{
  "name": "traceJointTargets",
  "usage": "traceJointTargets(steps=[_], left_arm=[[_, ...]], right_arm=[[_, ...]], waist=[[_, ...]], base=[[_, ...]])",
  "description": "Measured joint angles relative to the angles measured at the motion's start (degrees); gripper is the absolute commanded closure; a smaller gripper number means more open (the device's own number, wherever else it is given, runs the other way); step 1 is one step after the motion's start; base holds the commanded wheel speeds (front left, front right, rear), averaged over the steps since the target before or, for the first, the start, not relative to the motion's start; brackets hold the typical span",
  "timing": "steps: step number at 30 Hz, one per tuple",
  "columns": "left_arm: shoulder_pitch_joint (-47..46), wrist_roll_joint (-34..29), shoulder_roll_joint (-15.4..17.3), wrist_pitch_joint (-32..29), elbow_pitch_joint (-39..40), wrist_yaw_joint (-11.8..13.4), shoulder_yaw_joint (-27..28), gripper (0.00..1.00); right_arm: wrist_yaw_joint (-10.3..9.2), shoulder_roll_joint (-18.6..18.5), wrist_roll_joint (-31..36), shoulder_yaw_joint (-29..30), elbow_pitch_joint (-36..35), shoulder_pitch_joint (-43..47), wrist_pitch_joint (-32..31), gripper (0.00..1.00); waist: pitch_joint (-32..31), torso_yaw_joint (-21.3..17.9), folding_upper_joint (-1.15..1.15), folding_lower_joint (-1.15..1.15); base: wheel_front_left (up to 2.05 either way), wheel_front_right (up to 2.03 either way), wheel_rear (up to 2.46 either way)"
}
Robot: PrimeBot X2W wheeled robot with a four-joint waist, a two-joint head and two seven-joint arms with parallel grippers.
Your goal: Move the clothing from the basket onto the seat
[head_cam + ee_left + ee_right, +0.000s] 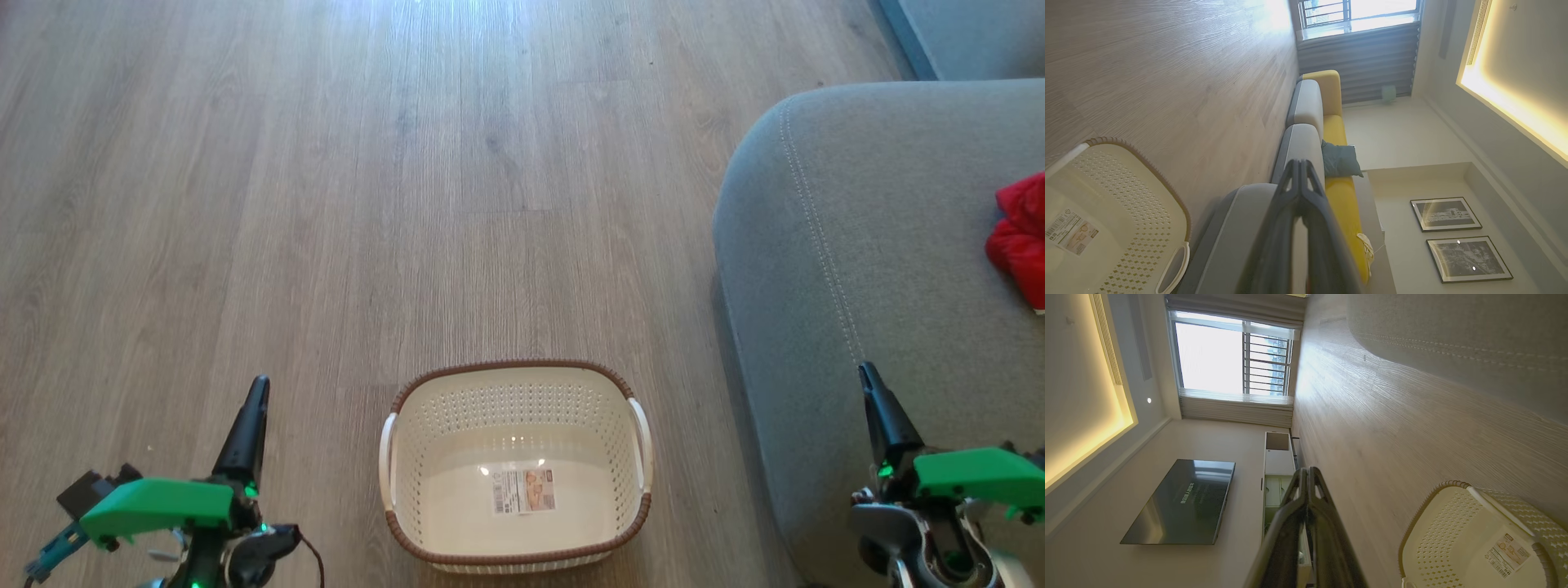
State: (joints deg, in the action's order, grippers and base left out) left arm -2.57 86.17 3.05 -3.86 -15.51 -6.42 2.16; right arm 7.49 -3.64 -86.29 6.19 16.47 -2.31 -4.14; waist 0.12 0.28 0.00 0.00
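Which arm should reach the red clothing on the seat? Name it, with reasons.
Right. The right jaws, shut, hang at the seat where the clothing lies; the left jaws sit to the left of the empty basket.

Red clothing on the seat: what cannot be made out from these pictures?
- Red clothing, head view: cut off by the right edge; one garment or two, unclear.
- Basket label, all views: print too small to read.
- Seat, head view: right side runs past the edge.

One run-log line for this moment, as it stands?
basket: empty, on floor | clothing: on seat | left hand: shut, empty | right hand: shut, empty
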Motion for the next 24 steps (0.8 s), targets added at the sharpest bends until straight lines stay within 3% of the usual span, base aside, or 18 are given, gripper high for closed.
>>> traceJointTargets(steps=[10, 24], left_arm=[[-0.1, 6.0, 0.0, -1.6, -0.2, -0.5, 1.5, 1.0], [-0.9, 6.2, 0.0, -1.7, -0.2, -0.5, 1.6, 1.0]], right_arm=[[0.0, 0.2, -5.4, 1.0, -0.3, -0.8, -1.7, 1.0], [0.0, 0.4, -5.6, 1.1, -0.3, -0.8, -2.0, 1.0]], waist=[[0.1, -0.3, 0.0, 0.0], [0.1, -0.3, 0.0, 0.0]], base=[[0.0, 0.0, 0.0], [0.0, 0.0, 0.0]])
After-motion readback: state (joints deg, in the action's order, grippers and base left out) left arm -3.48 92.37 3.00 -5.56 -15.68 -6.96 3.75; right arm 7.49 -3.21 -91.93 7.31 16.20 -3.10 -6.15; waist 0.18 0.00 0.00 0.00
